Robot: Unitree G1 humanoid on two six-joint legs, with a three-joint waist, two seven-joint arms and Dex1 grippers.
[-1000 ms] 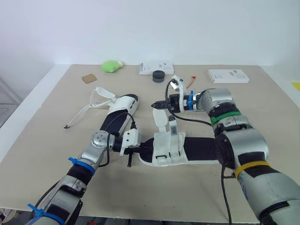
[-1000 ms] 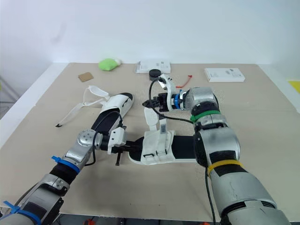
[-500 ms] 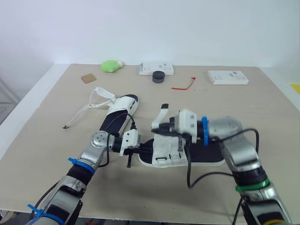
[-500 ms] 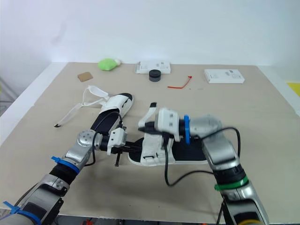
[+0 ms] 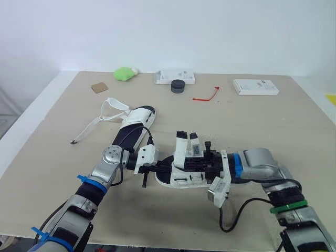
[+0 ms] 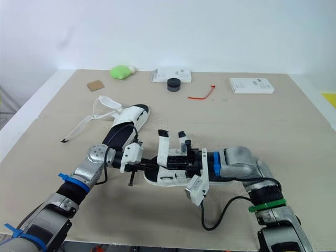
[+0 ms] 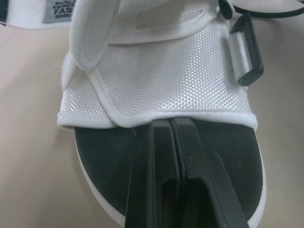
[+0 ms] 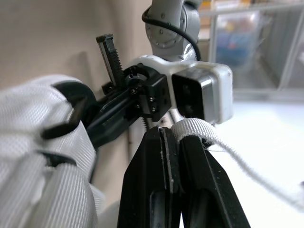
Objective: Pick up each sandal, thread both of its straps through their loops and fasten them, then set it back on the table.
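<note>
Okay, my right hand [image 8: 168, 130] is clamped on the floppy strap [image 8: 194, 127]. My left hand [image 7: 170, 124], fingers closed, presses the toe of the light, stiff-soled sandal [image 5: 184, 169], which lies on the counter [image 5: 262, 115] between them.

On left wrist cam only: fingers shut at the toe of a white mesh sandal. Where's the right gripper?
Observer: The right gripper is at the same sandal, coming in from the heel side, shut on a white strap.
Operator: Straps fastened?
Observer: No. Two strap ends stand up off the upper. I can't tell if they pass through the loops.
Operator: Other sandal?
Observer: The second sandal lies on the table, farther out and to the robot's left, with its loose straps trailing left.
</note>
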